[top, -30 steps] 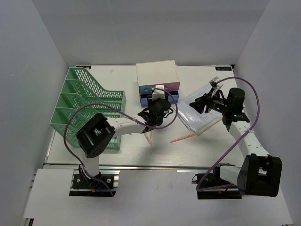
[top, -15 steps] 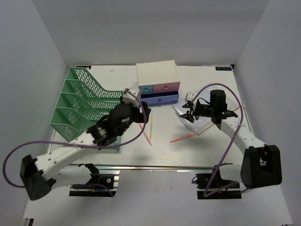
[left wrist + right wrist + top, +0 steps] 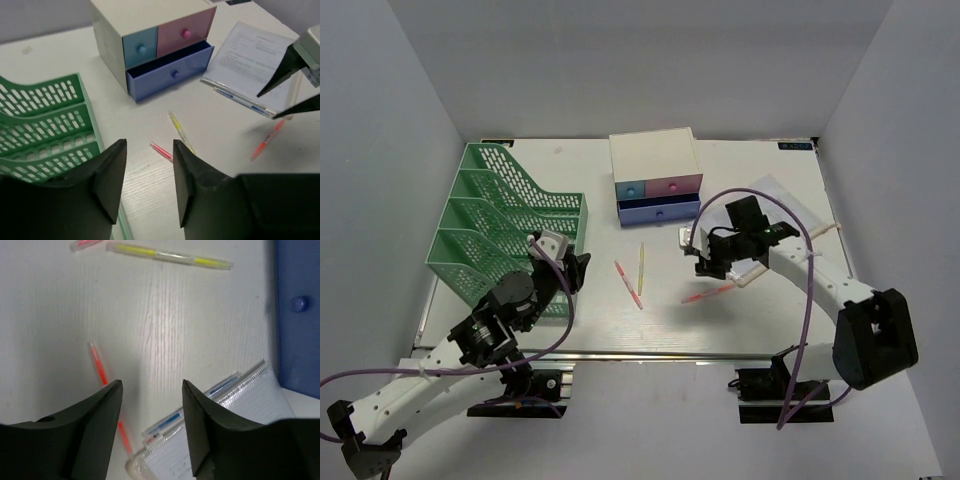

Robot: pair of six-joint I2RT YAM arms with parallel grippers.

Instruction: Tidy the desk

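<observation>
Looks like pen-gathering on the worktop [image 3: 770,315]. Before the drawer box [image 3: 655,170], the right end effector [image 3: 151,386] gapes empty by the orange pen [image 3: 101,371]. The left end effector [image 3: 149,147] is open too. Next, probably: lower, pinch.

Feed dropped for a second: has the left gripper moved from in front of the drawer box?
Yes. The left gripper has pulled back to the near left, away from the drawer box, now beside the green file rack.

desk [image 3: 750,165], file rack [image 3: 500,220], drawer box [image 3: 655,160], pens [image 3: 641,262], papers [image 3: 255,50]
</observation>
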